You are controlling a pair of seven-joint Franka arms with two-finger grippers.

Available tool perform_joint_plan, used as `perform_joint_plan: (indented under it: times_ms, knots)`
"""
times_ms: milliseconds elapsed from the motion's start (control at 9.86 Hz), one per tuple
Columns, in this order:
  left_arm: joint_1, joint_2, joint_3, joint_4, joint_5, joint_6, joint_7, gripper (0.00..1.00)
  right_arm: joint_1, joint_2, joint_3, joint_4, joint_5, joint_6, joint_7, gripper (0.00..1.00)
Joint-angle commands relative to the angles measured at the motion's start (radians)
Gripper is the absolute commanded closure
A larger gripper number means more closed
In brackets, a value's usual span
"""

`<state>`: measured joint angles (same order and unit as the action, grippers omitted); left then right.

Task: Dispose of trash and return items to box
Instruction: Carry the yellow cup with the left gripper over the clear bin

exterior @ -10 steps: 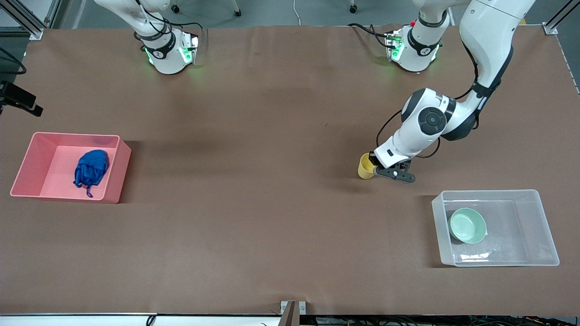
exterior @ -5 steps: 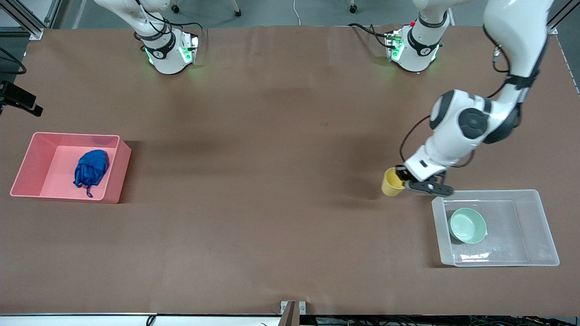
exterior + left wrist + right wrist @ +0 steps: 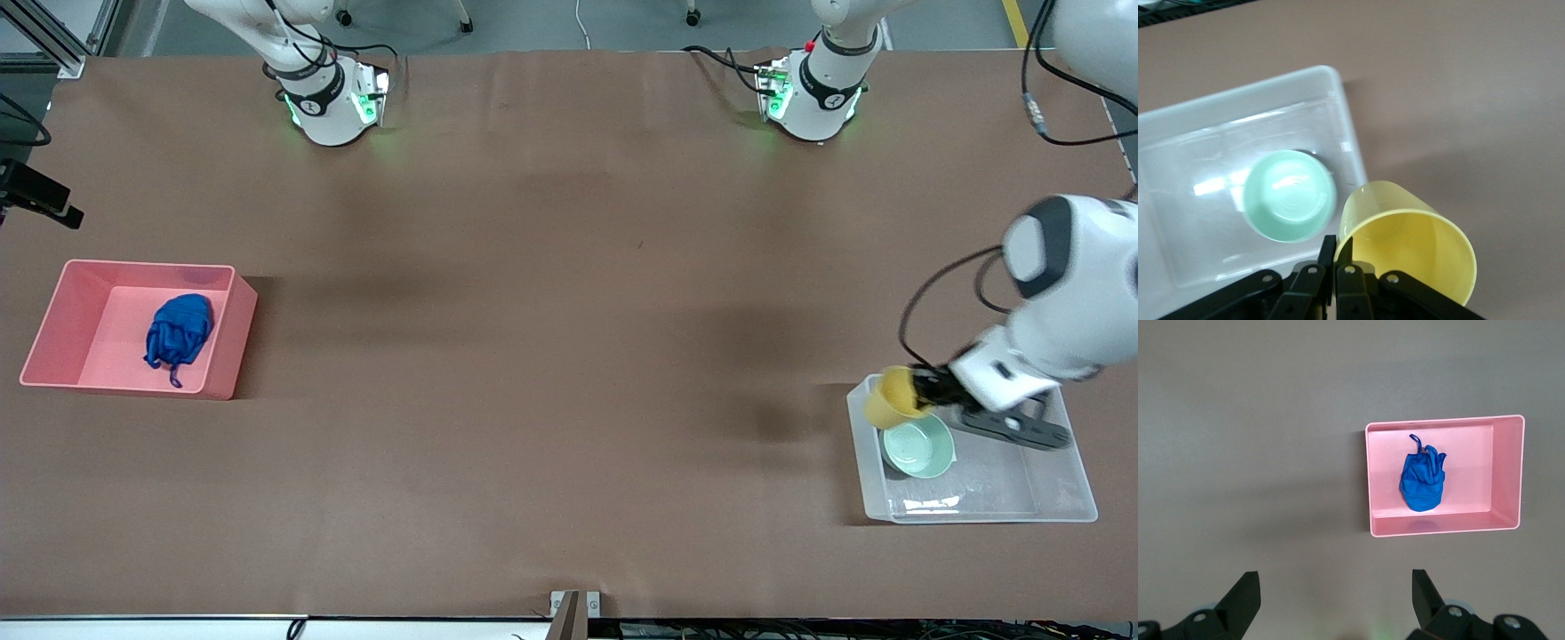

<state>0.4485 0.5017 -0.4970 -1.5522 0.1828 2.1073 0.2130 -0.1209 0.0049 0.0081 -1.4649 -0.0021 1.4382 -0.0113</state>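
In the lower right of the front view the clear box point(image 3: 1058, 498) sits on the brown table point(image 3: 551, 373), the mint bowl point(image 3: 918, 446) resting inside it at the end toward the table's middle. Nothing covers the bowl. Just above it in the frame, the left gripper point(image 3: 925, 394) hangs over the box's upper corner, clenched on the rim of the yellow cup point(image 3: 892, 396). In the left wrist view the cup point(image 3: 1411, 243) is tilted with its mouth open to the camera, the gripper point(image 3: 1336, 263) pinching its wall, and the bowl point(image 3: 1290, 195) just beside it inside the box point(image 3: 1178, 167).

At the left of the front view, higher up, the pink bin point(image 3: 227, 333) holds the blue trash point(image 3: 180, 329).

The right arm waits; in its wrist view the right gripper point(image 3: 1335, 603) hangs released, high over bare table, with the bin point(image 3: 1508, 477) and trash point(image 3: 1423, 480) in sight.
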Motion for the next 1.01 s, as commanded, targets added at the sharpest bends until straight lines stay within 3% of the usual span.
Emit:
perform_joint_plan:
  times_ms: [0,304,913]
  knots:
    - [0.022,0.145,0.030,0.118,0.040,-0.023,0.135,1.00,-0.019,-0.014,0.012,-0.011,0.011,-0.002,-0.013,0.00]
    - [0.024,0.213,0.061,0.126,0.125,-0.013,0.151,1.00,-0.019,-0.014,0.012,-0.011,0.011,-0.002,-0.013,0.00]
    - [0.024,0.297,0.073,0.127,0.127,0.065,0.143,0.99,-0.019,-0.014,0.010,-0.011,0.011,-0.002,-0.015,0.00]
